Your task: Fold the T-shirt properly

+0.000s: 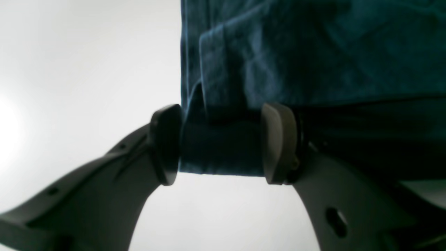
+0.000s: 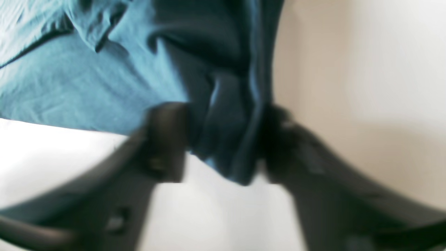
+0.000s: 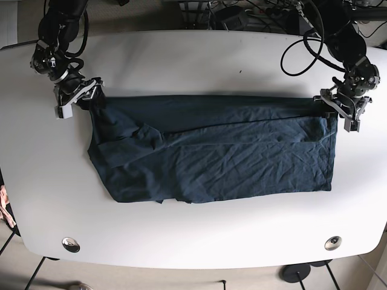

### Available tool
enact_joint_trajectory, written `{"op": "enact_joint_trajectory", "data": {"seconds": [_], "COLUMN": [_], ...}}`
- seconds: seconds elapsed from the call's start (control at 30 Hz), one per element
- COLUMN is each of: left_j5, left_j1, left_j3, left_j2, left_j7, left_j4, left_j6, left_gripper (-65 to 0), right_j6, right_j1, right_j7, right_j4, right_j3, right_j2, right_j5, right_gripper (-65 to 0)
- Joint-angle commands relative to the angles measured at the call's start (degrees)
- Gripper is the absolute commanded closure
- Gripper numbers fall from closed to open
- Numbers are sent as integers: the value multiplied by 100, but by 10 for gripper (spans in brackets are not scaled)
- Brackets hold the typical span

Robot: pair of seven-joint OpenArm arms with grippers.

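- The T-shirt point(image 3: 217, 157) lies spread on the white table point(image 3: 193, 54), its long axis running side to side across the base view, from one arm to the other.
- The right gripper point(image 3: 81, 99) sits at the far corner of the cloth on that view's left. In the right wrist view its jaws are still part open around a bunched edge of the T-shirt point(image 2: 230, 139), with fabric filling the gap between them.
- The left gripper point(image 3: 338, 107) sits at the far corner on the base view's right. Its wrist view shows the two pads point(image 1: 278, 143) on either side of a folded band of the T-shirt point(image 1: 223, 150), also not yet closed.
- Between the two grippers the far edge runs as a nearly straight, taut line, and the rest of the garment lies toward the near edge of the table, away from both arm bases.
- Each arm is at its own end, so neither is nearer to the whole; the cloth's body lies on the near side of both grippers.
- Judged from this, the coming fold depends on both corners travelling together across the short axis, keeping the far edge parallel to the near hem point(image 3: 242, 196).
- The left-hand side in the base view looks rumpled around the sleeve point(image 3: 136, 142), which could skew the fold.
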Motion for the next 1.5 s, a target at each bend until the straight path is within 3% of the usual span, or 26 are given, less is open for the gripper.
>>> {"op": "enact_joint_trajectory", "data": {"seconds": [0.03,0.1,0.23,0.27,0.33,0.4,0.43,0.53,0.67,0.9,1.03,1.07,1.1,1.37,1.43,1.5], "left_j5": [-67,-67,-50,-32,-32,-15,-15,-32,-32,-32,-32,-32,-32,-24,-24,-24], "left_j1": [-47,-38,-47,-11,6,147,261,578,1035,1800,1967,1967,1967,1967,1958,1958], "left_j3": [-10,7,16,16,7,7,7,7,-72,-177,-177,-177,-177,-177,-168,-168], "left_j2": [-113,-122,-148,-148,-148,-157,-157,-122,-113,-113,-131,-131,-131,-131,-131,-131], "left_j7": [-215,-532,-558,-558,-558,-550,-550,-523,127,400,391,391,391,391,391,391], "left_j4": [-128,-506,-1042,-1025,-1016,-858,-664,-23,716,1560,1630,1630,1630,1630,1612,1612], "left_j6": [29,3,-15,-15,-15,-15,-15,-32,-353,-353,-353,-353,-353,-353,-353,-353], "left_gripper": [-333,-332,-324,-319,-226,-60,-29,-26,-24,-24,-24,-24,-24,-24,-24,-24], "right_j6": [0,0,0,-18,-26,-26,-18,0,0,0,17,228,250,250,250,250], "right_j1": [35,35,35,35,35,35,26,-9,-624,-1644,-1750,-1785,-1785,-1987,-2013,-2101], "right_j7": [-43,-43,-52,-52,-52,-43,-43,-61,-167,-298,-298,-298,-298,-307,-307,-307], "right_j4": [47,56,65,65,65,91,100,108,750,1708,1418,1269,1146,1111,1260,1322], "right_j3": [-1,-1,-1,8,8,17,17,34,69,69,131,324,483,948,948,957], "right_j2": [56,65,65,65,65,118,197,346,681,681,689,689,689,865,865,830], "right_j5": [-12,-12,-12,-12,-12,-12,-12,-4,40,40,32,32,-4,40,40,49], "right_gripper": [-152,-138,-122,-90,-11,-19,-19,-19,-19,-40,-81,-79,-79,-86,-159,-311]}}
